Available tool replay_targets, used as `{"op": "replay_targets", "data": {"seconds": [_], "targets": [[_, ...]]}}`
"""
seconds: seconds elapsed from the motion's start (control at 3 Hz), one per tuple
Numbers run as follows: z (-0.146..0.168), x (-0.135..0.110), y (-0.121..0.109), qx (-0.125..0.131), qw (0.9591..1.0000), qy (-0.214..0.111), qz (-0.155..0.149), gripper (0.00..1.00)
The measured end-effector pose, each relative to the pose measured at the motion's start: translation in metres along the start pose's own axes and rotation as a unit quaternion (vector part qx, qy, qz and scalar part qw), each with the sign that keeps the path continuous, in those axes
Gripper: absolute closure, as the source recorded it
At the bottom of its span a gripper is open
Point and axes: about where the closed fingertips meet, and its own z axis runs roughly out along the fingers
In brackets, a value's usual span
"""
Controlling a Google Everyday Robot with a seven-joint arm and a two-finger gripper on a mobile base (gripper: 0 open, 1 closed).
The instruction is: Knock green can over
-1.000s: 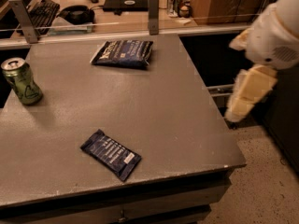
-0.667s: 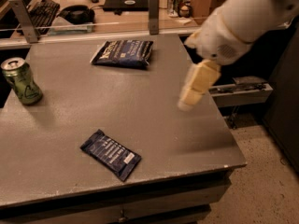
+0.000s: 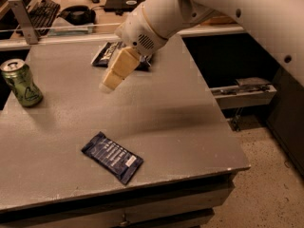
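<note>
The cream 2-finger tool [image 3: 109, 83], jaws wide open, has swung left from beyond the grey tabletop's [image 3: 180, 118] right edge to above its middle. The shiny green metal can [image 3: 21, 83] stands upright near the left edge, well apart, not yet knocked over.

Table [image 3: 161, 122]: grey, flat top, filling most of the view.
Near packet [image 3: 112, 156]: dark blue, lying flat and askew by the front edge.
Far packet [image 3: 105, 53]: dark blue too, at the back edge, partly covered.
Keyboard [image 3: 42, 9]: black, up on the desk behind.
Floor [image 3: 266, 189]: speckled, off to the right.
</note>
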Motion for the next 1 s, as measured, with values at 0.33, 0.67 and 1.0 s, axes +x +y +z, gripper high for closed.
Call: {"op": "replay_targets", "data": {"seconds": [0.33, 0.67, 1.0], "targets": [[0.0, 0.0, 0.0, 0.0, 1.0, 0.0, 0.0, 0.0], [0.028, -0.023, -0.004, -0.005, 0.9992, -0.034, -0.02, 0.0], [0.094, -0.073, -0.009, -0.027, 0.9928, -0.104, -0.053, 0.0]]}}
